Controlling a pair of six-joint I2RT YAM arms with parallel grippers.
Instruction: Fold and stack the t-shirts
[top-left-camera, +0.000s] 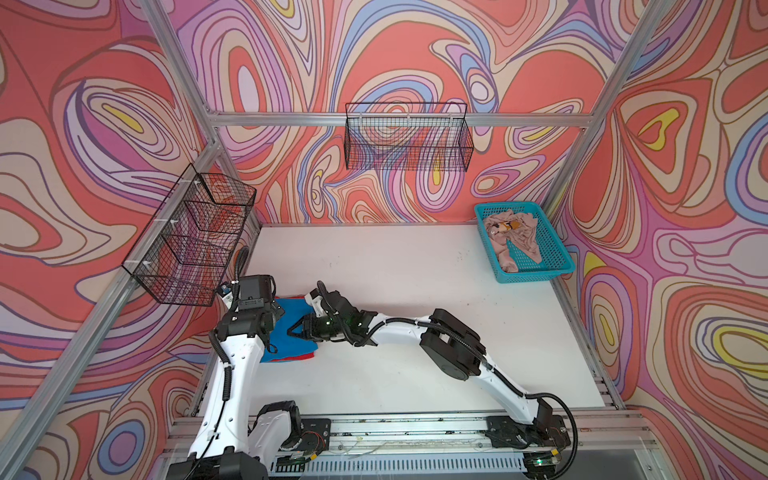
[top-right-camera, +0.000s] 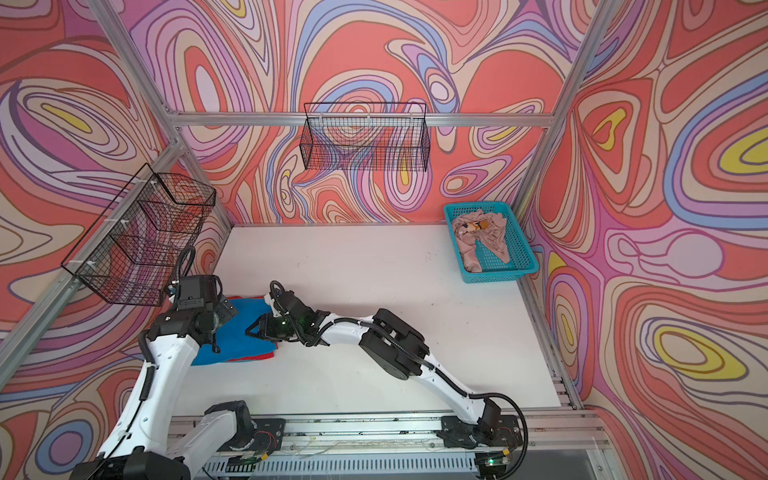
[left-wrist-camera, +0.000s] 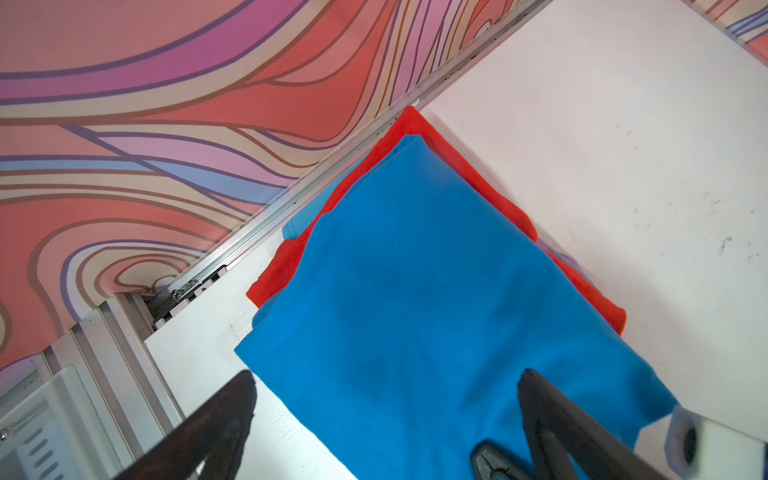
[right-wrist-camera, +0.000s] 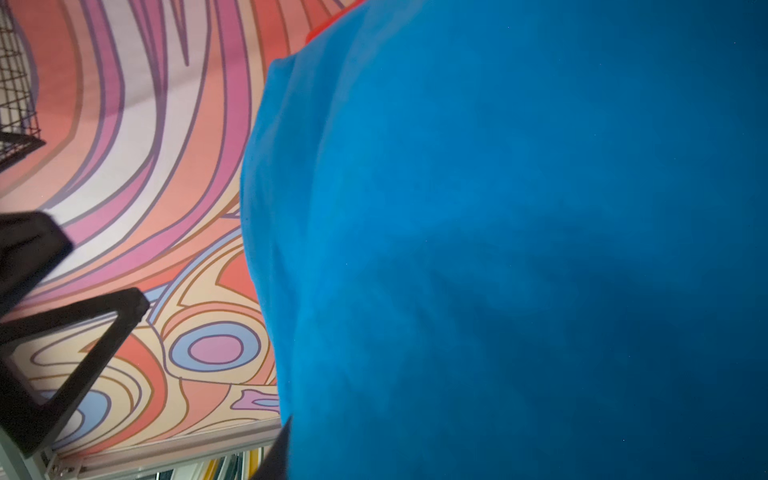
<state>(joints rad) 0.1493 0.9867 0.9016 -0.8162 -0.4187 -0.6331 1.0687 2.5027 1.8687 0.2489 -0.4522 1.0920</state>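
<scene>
Progress stood at two of three.
Blue t-shirt lay folded on red t-shirt at the bench's left edge; beige-pink t-shirt lay crumpled in the far-right-corner basket. Left gripper gaped wide above; right gripper half-parted, empty.

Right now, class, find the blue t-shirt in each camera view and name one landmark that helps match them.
In a top view: blue t-shirt on the left edge of the table, partly hidden.
In a top view: same spot.
Left wrist: centre to lower edge.
Right wrist: fills most of the picture.
Shared landmark: red t-shirt peeking out beneath it.
</scene>
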